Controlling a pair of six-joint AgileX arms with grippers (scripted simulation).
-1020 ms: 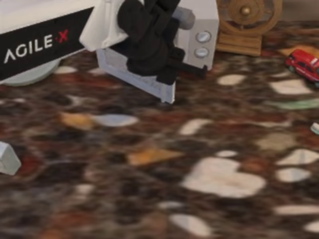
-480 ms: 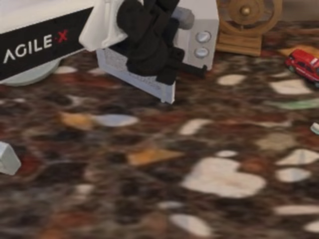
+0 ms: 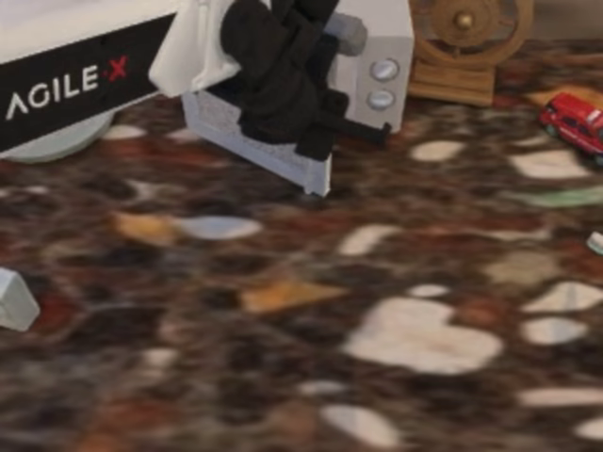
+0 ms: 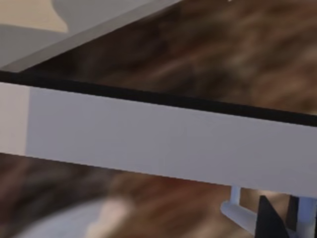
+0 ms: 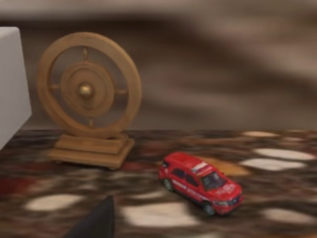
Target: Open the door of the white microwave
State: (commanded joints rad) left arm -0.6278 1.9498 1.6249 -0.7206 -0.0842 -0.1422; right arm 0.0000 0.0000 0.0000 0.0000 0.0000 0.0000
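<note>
Flanking the white microwave [image 3: 377,56], a wooden wheel [image 3: 466,42] and red car [image 3: 573,118] stand right; left hand [image 3: 353,127] grip unclear.

Count: 1 microwave [image 3: 377,38], 1 door [image 3: 259,141], 2 knobs [image 3: 383,70], 1 wooden wheel [image 5: 89,91], 1 red car [image 5: 200,182]; possibly 1 pale item [image 3: 14,299] at left edge.

The white microwave [image 3: 382,38] looks like smooth matt plastic, its two knobs [image 3: 383,70] shiny and metallic. The door [image 3: 259,141] carries a speckled grey mesh window. The wheel ornament [image 5: 89,94] is polished wood, the red toy car [image 5: 200,182] glossy, the table [image 3: 311,320] mottled like terrazzo stone.
</note>
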